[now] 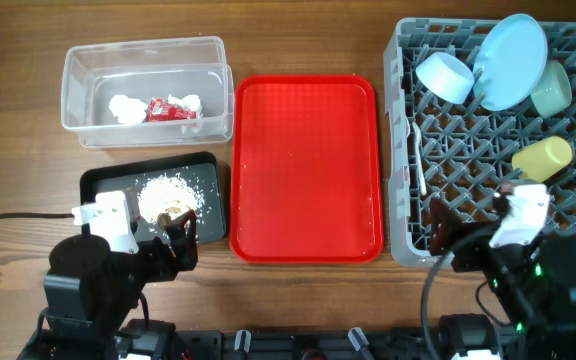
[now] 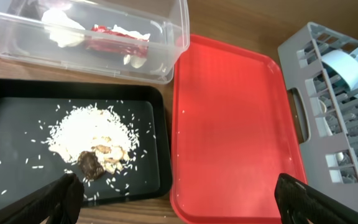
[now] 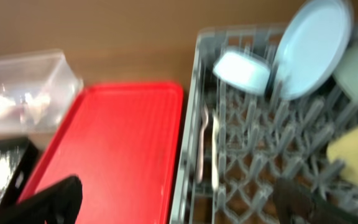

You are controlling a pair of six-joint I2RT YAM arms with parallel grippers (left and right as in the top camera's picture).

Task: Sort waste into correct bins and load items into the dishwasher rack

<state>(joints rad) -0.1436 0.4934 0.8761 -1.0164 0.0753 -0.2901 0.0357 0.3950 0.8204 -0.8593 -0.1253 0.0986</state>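
The grey dishwasher rack (image 1: 468, 150) holds the pale blue plate (image 1: 511, 46), pale blue bowl (image 1: 444, 76), mint green bowl (image 1: 551, 88), yellow cup (image 1: 542, 158) and the white fork and spoon (image 1: 419, 160). The clear tub (image 1: 146, 62) holds the red wrapper (image 1: 169, 110) and white tissue (image 1: 126, 108). The black tray (image 1: 103, 182) holds rice scraps (image 1: 166, 192) with brown lumps (image 2: 91, 164). My left gripper (image 2: 176, 202) is open and empty above the black tray's near edge. My right gripper (image 3: 176, 199) is open and empty above the rack's near left corner.
The flat red serving tray (image 1: 306, 165) lies between the bins and the rack, with nothing on it. Bare wooden table (image 1: 18, 130) shows at the left. Both arm bases sit at the near edge.
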